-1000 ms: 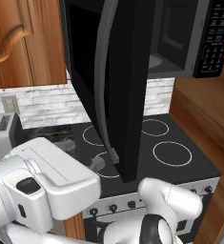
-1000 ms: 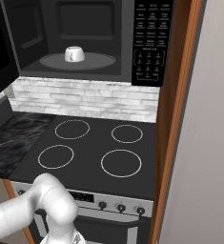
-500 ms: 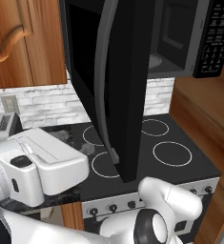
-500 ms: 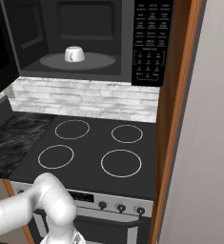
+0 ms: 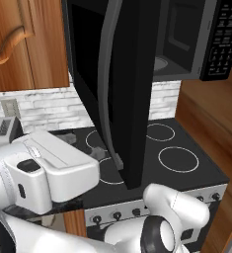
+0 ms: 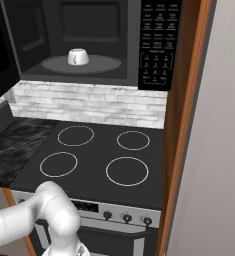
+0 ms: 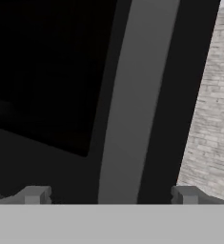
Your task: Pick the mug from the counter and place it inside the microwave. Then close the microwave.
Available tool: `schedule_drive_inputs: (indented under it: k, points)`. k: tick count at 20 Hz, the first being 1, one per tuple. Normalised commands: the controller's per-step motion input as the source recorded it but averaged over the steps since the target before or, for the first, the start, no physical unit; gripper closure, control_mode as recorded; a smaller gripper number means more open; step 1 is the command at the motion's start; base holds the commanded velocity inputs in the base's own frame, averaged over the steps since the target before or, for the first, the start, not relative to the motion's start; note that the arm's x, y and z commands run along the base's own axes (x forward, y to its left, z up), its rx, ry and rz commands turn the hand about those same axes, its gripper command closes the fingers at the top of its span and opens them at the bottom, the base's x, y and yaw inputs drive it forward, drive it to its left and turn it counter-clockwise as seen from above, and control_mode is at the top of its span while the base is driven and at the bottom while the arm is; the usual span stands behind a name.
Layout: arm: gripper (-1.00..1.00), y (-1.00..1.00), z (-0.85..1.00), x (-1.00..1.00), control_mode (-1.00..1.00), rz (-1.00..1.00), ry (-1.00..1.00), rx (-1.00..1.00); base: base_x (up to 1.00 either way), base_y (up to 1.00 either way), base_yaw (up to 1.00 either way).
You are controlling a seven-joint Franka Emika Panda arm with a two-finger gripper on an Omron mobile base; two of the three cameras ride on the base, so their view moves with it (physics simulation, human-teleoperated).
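Note:
The white mug (image 6: 78, 56) stands on the round plate inside the microwave (image 6: 156, 45), whose cavity is open. In the left base view the microwave's door (image 5: 130, 89) is swung far out over the stove, its long grey handle (image 5: 106, 84) facing left. My gripper (image 5: 108, 158) is low beside the door's outer face, near its bottom edge. The hand view looks straight at the grey handle (image 7: 132, 105) and the dark glass (image 7: 46, 71), with my gripper (image 7: 108, 195) open and nothing between its fingertips (image 7: 35, 194). The black marble counter (image 6: 11, 150) lies left of the stove.
The black stovetop (image 6: 99, 160) with white rings lies under the microwave. A silver toaster (image 5: 1, 129) stands at the left on the counter. Wooden cabinets (image 5: 23, 44) hang at upper left, and a wooden panel (image 6: 181, 125) walls the right. White brick backsplash (image 6: 89, 102) runs behind.
My arm's big white link has shifted a little and the hand has crept up toward the door's outer face. The door, mug and cameras have not moved.

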Motion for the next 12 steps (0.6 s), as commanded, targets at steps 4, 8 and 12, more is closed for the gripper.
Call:
schedule_drive_inputs:
  k: [4, 8, 12]
  points:
    - [-1.00, -0.21, 0.11, -0.24, -1.00, 0.00, 0.00, 0.00, 0.00, 0.00, 0.00]
    - [-1.00, -0.37, 0.16, -0.27, -1.00, 0.00, 0.00, 0.00, 0.00, 0.00, 0.00]
    - [-1.00, -0.58, 0.12, -0.07, -1.00, 0.01, 0.00, 0.00, 0.00, 0.00, 0.00]
